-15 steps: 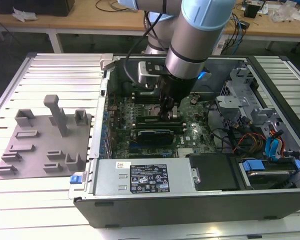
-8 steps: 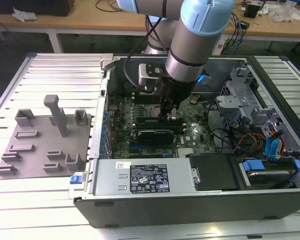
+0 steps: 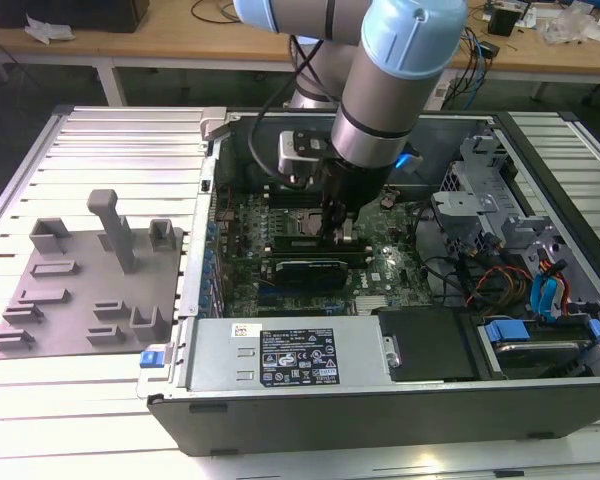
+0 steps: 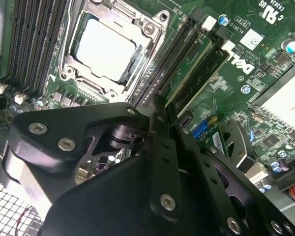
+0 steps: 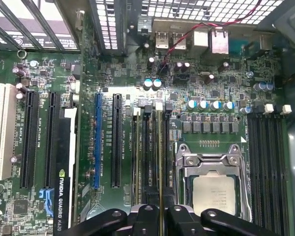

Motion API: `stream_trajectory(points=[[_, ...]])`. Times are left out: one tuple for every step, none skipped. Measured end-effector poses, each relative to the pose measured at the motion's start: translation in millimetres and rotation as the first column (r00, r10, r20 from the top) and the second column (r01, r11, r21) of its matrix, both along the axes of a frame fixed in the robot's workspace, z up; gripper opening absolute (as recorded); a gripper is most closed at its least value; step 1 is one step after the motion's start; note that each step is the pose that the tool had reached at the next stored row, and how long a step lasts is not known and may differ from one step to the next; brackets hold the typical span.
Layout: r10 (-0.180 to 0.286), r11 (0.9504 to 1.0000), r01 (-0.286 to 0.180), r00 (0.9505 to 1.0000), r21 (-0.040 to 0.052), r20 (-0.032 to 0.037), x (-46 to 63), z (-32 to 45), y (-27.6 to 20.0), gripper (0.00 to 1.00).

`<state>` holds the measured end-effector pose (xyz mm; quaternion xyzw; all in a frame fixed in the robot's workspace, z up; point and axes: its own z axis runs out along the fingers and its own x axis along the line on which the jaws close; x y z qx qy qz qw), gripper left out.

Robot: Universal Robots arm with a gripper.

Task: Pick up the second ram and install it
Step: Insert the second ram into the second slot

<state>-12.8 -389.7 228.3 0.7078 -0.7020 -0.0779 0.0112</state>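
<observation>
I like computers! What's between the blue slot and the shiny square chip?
First wrist view: long black slots and the second ram lie between blue slot and processor.

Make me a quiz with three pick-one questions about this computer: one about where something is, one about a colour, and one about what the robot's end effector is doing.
1. Where is the grey tray?
A. Inside the computer case
B. Beside the case, on the exterior view's left
C. On top of the arm

2. What colour is the big circuit board?
A. Pink
B. Orange
C. Green

3. What is the end effector doing?
A. Gripping a thin memory stick
B. Holding a screwdriver
C. Hanging wide open outside the case

Answers:
1. B, the tray lies outside the case, on that side.
2. C, the board is green in both wrist views.
3. A, its fingers are closed on the stick beside the processor.
</observation>
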Motion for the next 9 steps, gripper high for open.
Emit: stream_trajectory(points=[[0.0,1.0,0.0,1.0,0.0001,0.0,0.0,-1.6,1.1,0.11],[0.0,1.0,0.0,1.0,0.0002,0.0,0.0,-2.5,2.0,0.11],[0.0,1.0,0.0,1.0,0.0003,0.0001,0.0,-2.9,2.4,0.11],[0.0,1.0,0.0,1.0,0.0001,0.0,0.0,-3.4,2.7,0.11],[0.0,1.0,0.0,1.0,0.0001,0.0,0.0,-3.5,2.6,0.11],[0.0,1.0,0.0,1.0,0.0005,0.0001,-0.1,-3.7,2.1,0.11],[0.0,1.0,0.0,1.0,0.0004,0.0,0.0,-3.6,1.9,0.11],[0.0,1.0,0.0,1.0,0.0002,0.0,0.0,-3.6,1.8,0.11],[0.0,1.0,0.0,1.0,0.0002,0.0001,0.0,-3.6,1.7,0.11]])
